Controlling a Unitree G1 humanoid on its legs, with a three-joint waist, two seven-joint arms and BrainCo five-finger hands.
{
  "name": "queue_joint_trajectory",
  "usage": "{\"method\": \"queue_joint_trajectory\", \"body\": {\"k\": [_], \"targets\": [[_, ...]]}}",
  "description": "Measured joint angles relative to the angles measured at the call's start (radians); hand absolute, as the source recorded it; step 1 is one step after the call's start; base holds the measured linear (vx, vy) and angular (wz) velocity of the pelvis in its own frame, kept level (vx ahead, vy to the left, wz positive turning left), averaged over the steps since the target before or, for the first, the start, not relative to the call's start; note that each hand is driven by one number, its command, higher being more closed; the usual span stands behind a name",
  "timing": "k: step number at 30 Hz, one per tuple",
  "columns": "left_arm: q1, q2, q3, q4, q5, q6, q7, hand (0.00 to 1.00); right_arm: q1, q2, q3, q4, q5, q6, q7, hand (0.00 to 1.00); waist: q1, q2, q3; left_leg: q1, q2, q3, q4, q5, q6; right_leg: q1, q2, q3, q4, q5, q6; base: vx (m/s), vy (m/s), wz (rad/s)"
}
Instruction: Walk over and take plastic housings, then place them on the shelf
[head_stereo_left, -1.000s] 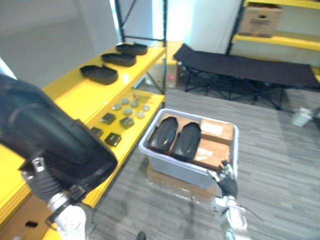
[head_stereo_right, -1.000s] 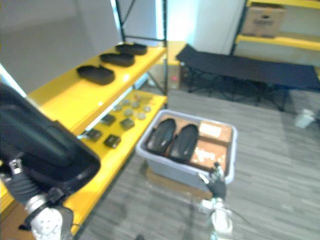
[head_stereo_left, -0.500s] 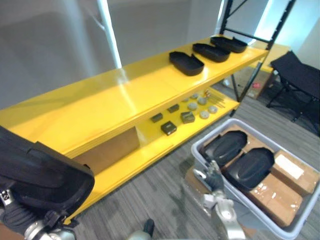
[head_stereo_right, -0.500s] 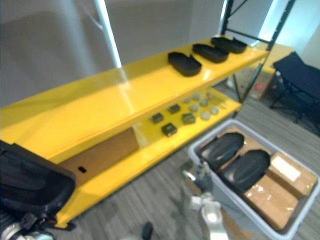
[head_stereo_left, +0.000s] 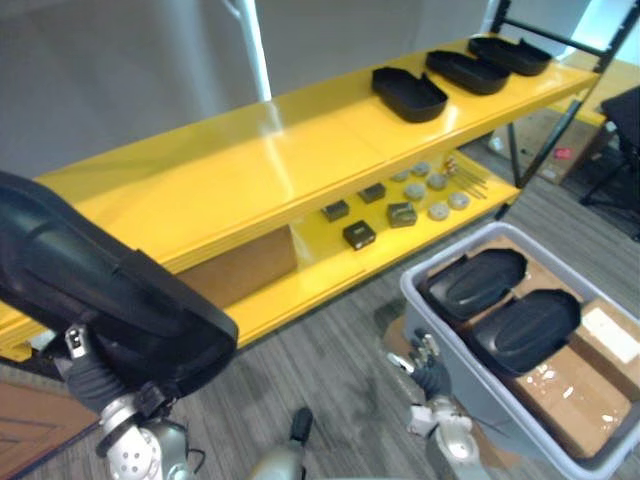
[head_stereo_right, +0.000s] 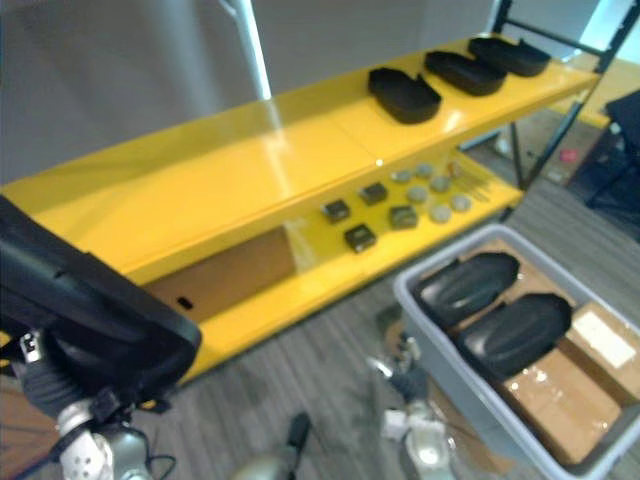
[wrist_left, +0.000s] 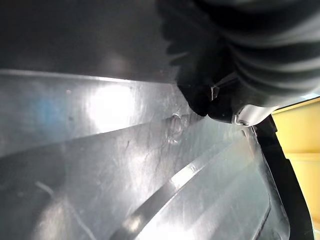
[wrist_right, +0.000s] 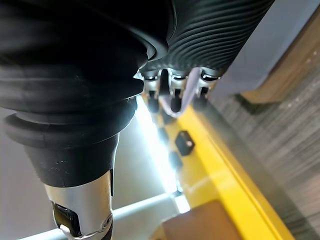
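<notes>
Left hand holding large black plastic housing near left, right hand by grey plastic bin of two black housings, straight empty fingers in right wrist view, three housings on far yellow shelf.

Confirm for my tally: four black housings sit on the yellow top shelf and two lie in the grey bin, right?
Not four: the left eye view shows three housings on the top shelf. Two do lie in the grey bin.
</notes>
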Motion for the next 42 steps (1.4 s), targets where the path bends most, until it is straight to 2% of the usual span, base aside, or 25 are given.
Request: {"method": "queue_joint_trajectory", "body": {"k": [3,6,7,9,11,13,14,16,17,18,19,20,21,22,23,24,27,30,31,33,34,36,38,40,42], "targets": [[0.020,0.001,-0.034,0.000,0.000,0.004,-0.007,1.00,0.008,-0.002,0.022,-0.041,-0.003,-0.014,0.013,0.00,-0.001,-0.001,0.010,0.014,0.004,0.001,0.000,-0.003,0.002,0.001,-0.007,0.008,0.024,-0.001,-0.002,-0.03,-0.003,-0.03],[0.032,0.004,-0.052,-0.001,0.001,0.003,-0.028,1.00,0.008,-0.005,0.046,-0.059,-0.023,-0.026,0.014,0.00,0.000,0.017,0.022,0.029,-0.002,0.008,-0.001,-0.022,0.006,0.010,-0.012,0.029,0.033,-0.037,-0.043,-0.11,0.002,-0.02],[0.031,0.013,-0.067,-0.001,0.001,0.003,-0.038,1.00,0.011,-0.009,0.048,-0.058,-0.022,-0.027,0.013,0.00,-0.002,0.029,0.029,0.027,-0.011,0.010,-0.001,-0.022,0.005,0.012,-0.013,0.024,0.030,-0.068,-0.041,-0.13,-0.011,0.16],[0.034,0.021,-0.080,-0.003,0.003,-0.002,-0.050,1.00,0.020,-0.019,0.047,-0.058,-0.022,-0.029,0.013,0.00,-0.003,0.038,0.036,0.025,-0.009,0.012,-0.001,-0.026,0.004,0.013,-0.016,0.018,0.032,-0.072,-0.046,-0.11,0.003,0.20],[0.041,0.034,-0.074,-0.013,0.003,-0.014,-0.069,1.00,0.028,-0.027,0.042,-0.057,-0.021,-0.031,0.012,0.00,-0.002,0.033,0.038,-0.012,-0.017,0.054,0.091,-0.056,0.042,0.012,-0.037,0.004,0.033,-0.071,-0.047,-0.03,0.034,0.18],[0.043,0.034,-0.059,-0.052,0.007,-0.026,-0.073,1.00,0.025,-0.027,0.025,-0.057,-0.020,-0.031,0.011,0.00,-0.001,0.026,0.037,-0.037,-0.035,0.066,0.147,-0.085,0.036,0.012,-0.051,0.002,0.047,-0.083,-0.057,0.06,0.047,0.11],[0.045,0.034,-0.051,-0.083,0.020,-0.027,-0.071,1.00,0.025,-0.027,0.019,-0.057,-0.021,-0.031,0.011,0.00,0.000,0.010,0.036,-0.040,-0.054,0.076,0.166,-0.107,0.041,0.018,-0.071,0.000,0.053,-0.083,-0.066,0.12,0.054,0.04],[0.036,0.035,-0.037,-0.098,0.057,-0.028,-0.070,1.00,0.019,-0.034,0.009,-0.058,-0.020,-0.029,0.011,0.00,-0.004,0.016,0.033,-0.040,-0.058,0.075,0.197,-0.128,0.050,-0.010,-0.086,0.029,0.166,-0.048,-0.093,0.14,0.067,0.12],[0.024,0.044,-0.035,-0.098,0.085,-0.027,-0.070,1.00,0.017,-0.033,-0.006,-0.058,-0.020,-0.029,0.011,0.00,-0.005,0.021,0.029,-0.026,-0.054,0.068,0.195,-0.138,0.057,-0.066,-0.103,0.061,0.293,-0.015,-0.141,0.15,0.110,0.15],[0.014,0.065,-0.030,-0.098,0.094,-0.027,-0.070,1.00,0.006,-0.032,-0.015,-0.058,-0.020,-0.029,0.011,0.00,-0.006,0.014,0.034,-0.003,-0.053,0.065,0.189,-0.154,0.070,-0.127,-0.125,0.097,0.423,0.041,-0.171,0.16,0.115,0.04],[0.013,0.078,-0.023,-0.098,0.094,-0.027,-0.069,1.00,-0.004,-0.029,-0.016,-0.058,-0.021,-0.029,0.012,0.00,-0.005,0.008,0.037,0.011,-0.053,0.069,0.185,-0.164,0.070,-0.158,-0.138,0.118,0.485,0.079,-0.179,0.19,0.105,-0.13],[0.017,0.095,-0.005,-0.097,0.094,-0.026,-0.059,1.00,-0.024,-0.023,-0.022,-0.056,-0.026,-0.029,0.013,0.00,-0.005,0.001,0.041,0.052,-0.048,0.070,0.160,-0.176,0.076,-0.203,-0.156,0.149,0.583,0.180,-0.177,0.22,0.080,-0.31],[0.021,0.109,0.010,-0.097,0.097,-0.025,-0.037,1.00,-0.043,-0.012,-0.032,-0.053,-0.036,-0.030,0.013,0.00,-0.007,0.007,0.043,0.087,-0.034,0.076,0.137,-0.185,0.089,-0.240,-0.163,0.166,0.642,0.172,-0.168,0.23,0.067,-0.35],[0.018,0.112,0.016,-0.096,0.098,-0.025,-0.024,1.00,-0.055,-0.007,-0.032,-0.053,-0.036,-0.031,0.015,0.00,-0.006,0.008,0.043,0.098,-0.024,0.079,0.138,-0.189,0.097,-0.256,-0.161,0.167,0.649,0.129,-0.160,0.23,0.048,-0.43],[0.009,0.110,0.028,-0.096,0.103,-0.025,-0.003,1.00,-0.074,-0.004,-0.032,-0.054,-0.038,-0.031,0.018,0.00,-0.004,0.017,0.042,0.107,-0.001,0.090,0.143,-0.204,0.099,-0.295,-0.130,0.166,0.616,0.057,-0.144,0.20,0.050,-0.34],[-0.008,0.112,0.029,-0.092,0.111,-0.025,0.007,1.00,-0.081,-0.004,-0.037,-0.056,-0.042,-0.032,0.020,0.00,-0.006,0.026,0.047,0.118,0.019,0.089,0.144,-0.215,0.097,-0.318,-0.089,0.167,0.528,0.019,-0.133,0.20,0.044,-0.25],[-0.052,0.112,0.000,-0.065,0.122,-0.025,0.008,1.00,-0.062,-0.003,-0.056,-0.079,-0.042,-0.033,0.019,0.00,-0.023,0.033,0.045,0.132,0.026,0.054,0.152,-0.244,0.084,-0.340,-0.036,0.208,0.315,0.023,-0.119,0.13,-0.032,0.30],[-0.072,0.111,-0.066,-0.060,0.121,-0.026,0.008,1.00,0.007,-0.003,-0.065,-0.172,-0.042,-0.037,0.019,0.00,-0.058,0.039,0.046,0.157,0.028,-0.022,0.211,-0.308,0.076,-0.354,0.000,0.332,0.176,0.072,-0.095,0.21,-0.213,0.77],[-0.088,0.112,-0.089,-0.060,0.121,-0.032,0.008,1.00,0.041,-0.004,-0.075,-0.223,-0.042,-0.056,0.019,0.00,-0.067,0.036,0.045,0.144,0.027,-0.065,0.261,-0.353,0.057,-0.333,0.029,0.405,0.113,0.085,-0.091,0.15,-0.255,1.08],[-0.090,0.115,-0.112,-0.063,0.120,-0.038,0.005,1.00,0.069,-0.003,-0.084,-0.264,-0.040,-0.077,0.021,0.00,-0.077,0.011,0.032,0.133,0.016,-0.084,0.306,-0.393,0.036,-0.298,0.034,0.447,0.078,0.051,-0.078,0.13,-0.221,0.95],[-0.085,0.106,-0.120,-0.060,0.120,-0.041,-0.002,1.00,0.077,-0.008,-0.093,-0.282,-0.038,-0.082,0.024,0.00,-0.078,-0.009,0.021,0.136,0.018,-0.083,0.319,-0.407,0.020,-0.282,0.027,0.455,0.080,0.066,-0.017,0.24,-0.373,0.98],[-0.058,0.079,-0.154,-0.063,0.134,-0.037,0.000,1.00,0.069,-0.040,-0.138,-0.318,-0.031,-0.091,0.039,0.00,-0.067,0.030,-0.011,0.135,0.092,-0.026,0.341,-0.423,-0.012,-0.245,0.039,0.339,0.100,0.106,-0.044,0.30,-0.401,0.91],[-0.062,0.061,-0.154,-0.078,0.163,-0.024,0.000,1.00,0.051,-0.083,-0.160,-0.341,-0.030,-0.091,0.045,0.00,-0.059,0.062,-0.044,0.137,0.134,0.041,0.328,-0.399,-0.039,-0.201,0.054,0.269,0.083,0.098,-0.056,0.28,-0.228,0.88],[-0.064,0.060,-0.152,-0.116,0.168,-0.015,0.001,1.00,0.013,-0.103,-0.162,-0.359,-0.030,-0.092,0.055,0.00,-0.047,0.071,-0.071,0.137,0.155,0.089,0.280,-0.364,-0.048,-0.178,0.063,0.219,0.059,0.097,-0.059,0.27,-0.182,0.83],[-0.070,0.060,-0.154,-0.134,0.164,-0.009,-0.001,1.00,-0.038,-0.095,-0.162,-0.386,-0.030,-0.092,0.059,0.00,-0.043,0.063,-0.076,0.139,0.164,0.168,0.212,-0.315,-0.049,-0.147,0.063,0.157,0.019,0.099,-0.062,0.19,-0.098,0.81]]}}
